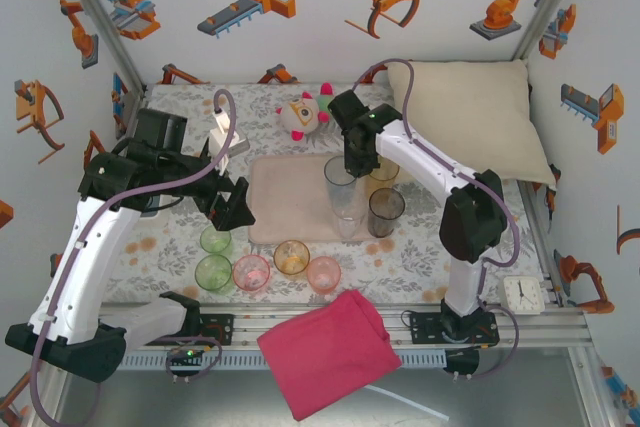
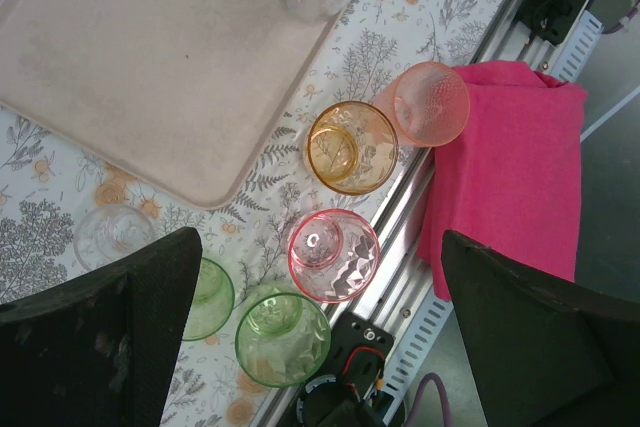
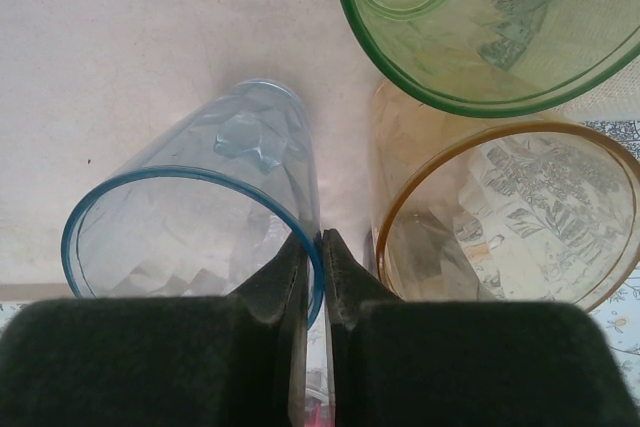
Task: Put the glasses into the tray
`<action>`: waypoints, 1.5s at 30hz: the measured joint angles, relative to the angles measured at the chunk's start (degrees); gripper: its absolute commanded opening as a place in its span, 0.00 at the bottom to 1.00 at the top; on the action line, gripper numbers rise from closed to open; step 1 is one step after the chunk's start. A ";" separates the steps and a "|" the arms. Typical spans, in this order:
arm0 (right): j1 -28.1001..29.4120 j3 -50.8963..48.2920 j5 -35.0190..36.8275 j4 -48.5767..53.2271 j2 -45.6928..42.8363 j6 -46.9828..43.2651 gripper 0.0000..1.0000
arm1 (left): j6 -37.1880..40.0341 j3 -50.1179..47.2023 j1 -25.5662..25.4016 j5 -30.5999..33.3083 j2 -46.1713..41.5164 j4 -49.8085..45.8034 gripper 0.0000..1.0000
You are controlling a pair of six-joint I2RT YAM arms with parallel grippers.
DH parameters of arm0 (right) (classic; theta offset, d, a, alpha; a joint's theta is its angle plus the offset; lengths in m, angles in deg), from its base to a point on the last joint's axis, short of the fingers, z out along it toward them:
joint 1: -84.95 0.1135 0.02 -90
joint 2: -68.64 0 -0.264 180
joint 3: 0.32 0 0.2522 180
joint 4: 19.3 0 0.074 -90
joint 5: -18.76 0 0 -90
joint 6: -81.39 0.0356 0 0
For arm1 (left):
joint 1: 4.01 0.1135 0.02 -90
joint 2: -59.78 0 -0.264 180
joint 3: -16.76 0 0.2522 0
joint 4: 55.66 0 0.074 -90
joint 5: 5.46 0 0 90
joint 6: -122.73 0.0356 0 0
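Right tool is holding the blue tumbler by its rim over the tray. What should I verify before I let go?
1. Right tool shut on the rim of the blue translucent plastic tumbler: ok.
2. Tumbler over the flat pale pink-beige tray: ok.
3. Tumbler base resting on the tray: cannot tell.
4. Room for the fingers to open beside the amber translucent tumbler: not ok, it stands very close.
5. Left tool open, holding nothing: ok.
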 measured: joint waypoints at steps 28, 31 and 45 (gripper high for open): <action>-0.22 2.08 0.70 2.25 -0.02 0.31 0.25 | -0.02 0.00 0.00 -0.17 0.00 0.00 0.97; -0.22 2.54 0.94 2.69 -0.15 0.31 0.25 | -0.02 0.00 0.00 -0.33 0.00 0.00 0.97; -0.22 4.94 1.07 5.64 -2.78 0.31 0.26 | -0.02 0.07 0.13 -0.48 0.00 0.00 0.97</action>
